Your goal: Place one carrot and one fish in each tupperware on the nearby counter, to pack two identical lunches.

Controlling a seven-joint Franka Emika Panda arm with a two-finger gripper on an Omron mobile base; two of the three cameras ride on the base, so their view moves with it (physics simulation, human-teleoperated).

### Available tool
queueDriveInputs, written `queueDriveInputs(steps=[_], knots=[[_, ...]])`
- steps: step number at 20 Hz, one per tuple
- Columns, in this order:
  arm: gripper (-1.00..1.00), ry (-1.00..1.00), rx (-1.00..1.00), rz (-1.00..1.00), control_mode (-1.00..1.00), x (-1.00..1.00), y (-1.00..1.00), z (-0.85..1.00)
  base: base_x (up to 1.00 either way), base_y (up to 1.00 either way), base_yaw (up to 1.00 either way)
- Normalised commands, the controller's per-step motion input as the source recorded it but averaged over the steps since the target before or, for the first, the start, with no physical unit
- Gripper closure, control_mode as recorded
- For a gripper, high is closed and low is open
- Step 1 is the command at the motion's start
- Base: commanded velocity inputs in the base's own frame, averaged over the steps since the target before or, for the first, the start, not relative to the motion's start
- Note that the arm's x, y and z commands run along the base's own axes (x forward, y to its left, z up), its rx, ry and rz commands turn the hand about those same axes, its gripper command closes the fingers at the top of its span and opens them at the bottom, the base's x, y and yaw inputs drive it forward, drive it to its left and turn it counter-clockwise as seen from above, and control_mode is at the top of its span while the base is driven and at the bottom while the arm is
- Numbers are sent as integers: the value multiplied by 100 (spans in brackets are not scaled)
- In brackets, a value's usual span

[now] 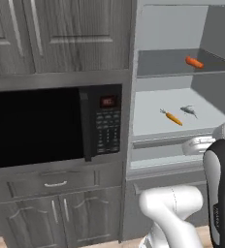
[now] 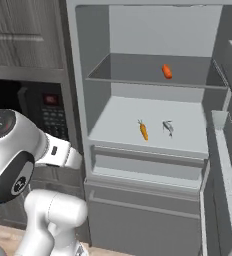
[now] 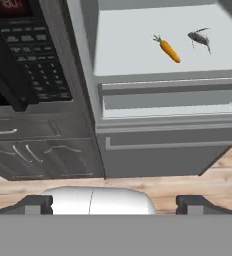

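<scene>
An open fridge holds the food. One carrot [image 1: 172, 117] [image 2: 143, 130] [image 3: 168, 49] lies on the lower pale shelf [image 2: 188, 140], with a small grey fish [image 1: 189, 111] [image 2: 168, 127] [image 3: 200, 38] just to its right. A second carrot [image 1: 194, 62] [image 2: 166, 71] rests on the shelf above. My gripper [image 3: 115, 205] is open and holds nothing; its fingertips [image 3: 38, 204] stand wide apart. It hangs in front of the fridge, below and short of the lower shelf. The tupperware and the counter are out of view.
A black microwave [image 1: 51, 126] [image 3: 33, 45] is built into dark grey cabinets [image 1: 61, 29] left of the fridge. Grey drawers [image 3: 168, 97] sit under the lower shelf. The open fridge door [image 2: 228, 150] stands at the right. Wooden floor [image 3: 188, 185] lies below.
</scene>
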Motion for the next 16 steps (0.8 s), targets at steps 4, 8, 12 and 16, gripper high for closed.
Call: queueDriveInputs(steps=[4, 8, 12, 16], knots=[[-100, 0, 0, 0, 100, 0, 0, 0, 0, -94, 0], [-100, 0, 0, 0, 100, 0, 0, 0, 7, -57, 0], [-100, 0, 0, 0, 100, 0, 0, 0, 67, 8, 0], [-100, 0, 0, 0, 100, 0, 0, 0, 67, 3, 0]])
